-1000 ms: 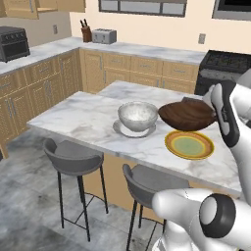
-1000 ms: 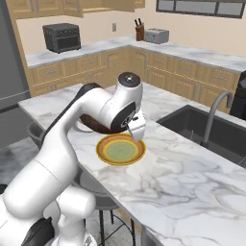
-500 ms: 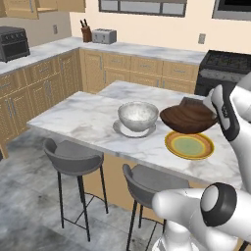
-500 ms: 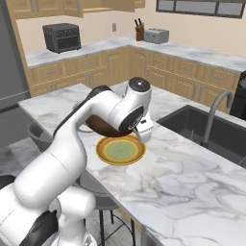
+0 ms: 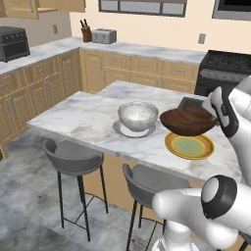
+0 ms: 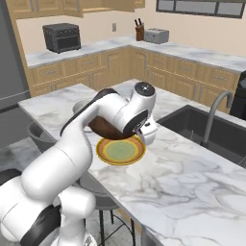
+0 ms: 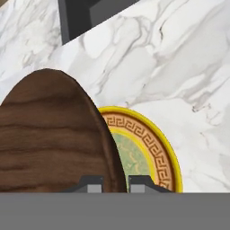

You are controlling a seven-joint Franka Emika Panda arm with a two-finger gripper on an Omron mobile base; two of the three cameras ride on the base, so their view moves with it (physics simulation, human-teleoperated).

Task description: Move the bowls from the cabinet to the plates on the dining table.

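Note:
My gripper (image 7: 116, 183) is shut on the rim of the dark brown wooden bowl (image 7: 49, 134), which hangs tilted just above the far edge of the yellowish plate (image 7: 146, 148). From the left, the wooden bowl (image 5: 188, 121) hovers over the yellow plate (image 5: 189, 145) on the marble dining table (image 5: 78, 117), with the gripper (image 5: 215, 115) at its right rim. The grey-white marbled bowl (image 5: 138, 115) rests on the pale grey plate (image 5: 122, 130) beside it. From the right, my arm hides most of the wooden bowl (image 6: 106, 129). The tan wall cabinet (image 5: 19, 7) is at the top left.
A dark sink (image 6: 202, 129) with a curved faucet (image 6: 215, 113) is set in the table to the right of the plate. Two grey stools (image 5: 73, 157) stand along the table's near side. A black range (image 5: 225, 63) and a toaster oven (image 5: 12, 41) sit at the back counters.
The wooden bowl has moved a little lower and closer over the yellow plate with my hand. The marbled bowl and both plates have stayed put.

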